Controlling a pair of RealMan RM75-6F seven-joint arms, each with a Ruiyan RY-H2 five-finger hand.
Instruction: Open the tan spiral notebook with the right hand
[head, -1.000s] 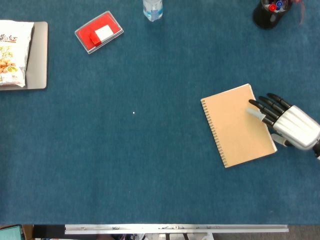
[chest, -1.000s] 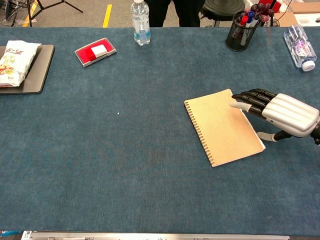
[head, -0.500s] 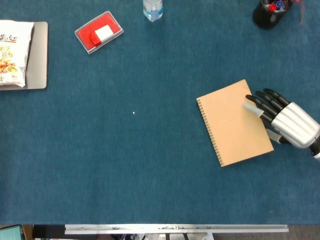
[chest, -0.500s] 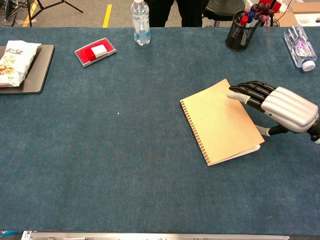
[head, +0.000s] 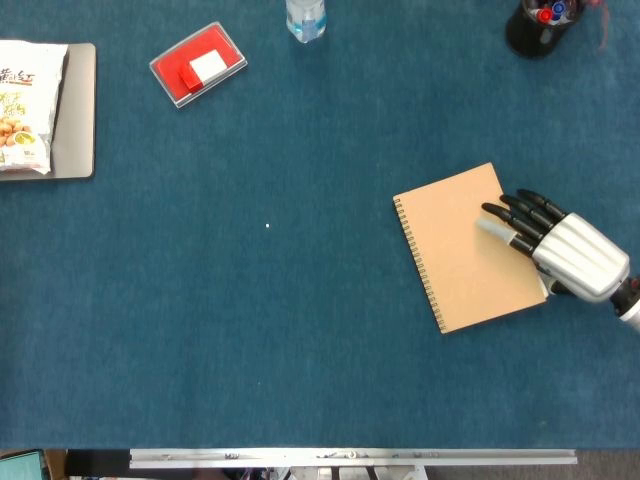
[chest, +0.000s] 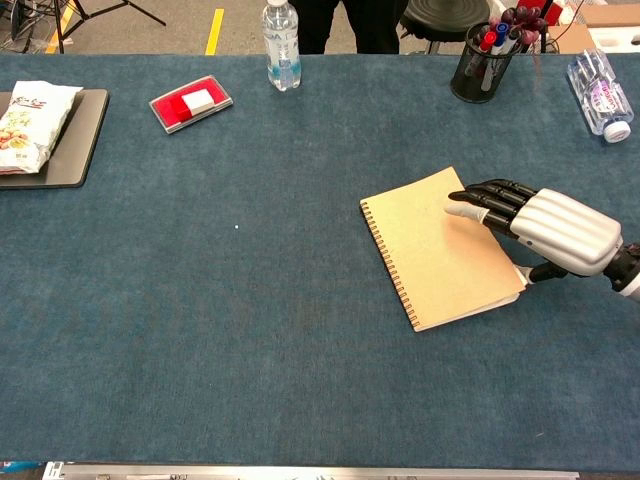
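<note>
The notebook (head: 467, 247) lies shut on the bench (head: 300, 330) just left of my right hand (head: 565, 250), its spiral on the left long edge and its long axis running away from me, tilted a little leftward. My fingers (chest: 480, 197) lie together and outstretched, flat over the cover near its free edge, gripping nothing. The cover must swing left about that spiral, and my left hand is out of sight.

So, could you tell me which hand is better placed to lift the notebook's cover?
The right hand: its fingers lie over the tan spiral notebook at the free edge opposite the spiral. The left hand shows in neither view.
</note>
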